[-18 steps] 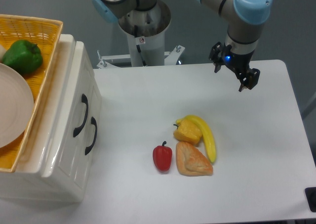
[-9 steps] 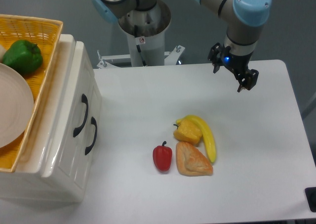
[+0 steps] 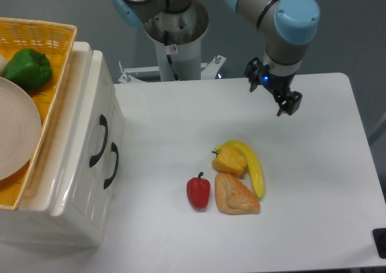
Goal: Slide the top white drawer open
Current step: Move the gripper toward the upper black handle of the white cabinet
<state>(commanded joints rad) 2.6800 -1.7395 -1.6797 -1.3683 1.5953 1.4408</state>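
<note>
Cabinet [image 3: 72,182], cream-white glossy plastic, at the left edge of the frame, standing on the white table [image 3: 313,225]. Two drawers, each with a curved black handle on a smooth front. The top white drawer [image 3: 90,113] is the upper one, its handle at middle left of the frame; it sits flush with the cabinet front, shut. The lower drawer [image 3: 105,182] has its own handle just beside and slightly right of the first, also flush.

Yellow wicker basket [image 3: 42,35] on top of the cabinet, upper left corner, holding a green pepper [image 3: 27,68] and a pale plate [image 3: 15,134].

Arm, grey with light-blue joints, reaching in from the top centre. Gripper [image 3: 272,95] in the upper right of centre, above the table, well apart from the cabinet and touching nothing. Two dark fingers are visible with a gap between them and nothing in it; jaws stand apart.

Food items grouped at the centre of the table, below the gripper: banana [image 3: 253,164], yellow, curved; a yellow pepper [image 3: 230,161] touching its left side; a golden-brown pastry piece [image 3: 235,194] just beneath; a red pepper [image 3: 198,191] just left of the pastry.

Arm base [image 3: 175,32] mounted behind the table at top centre.
</note>
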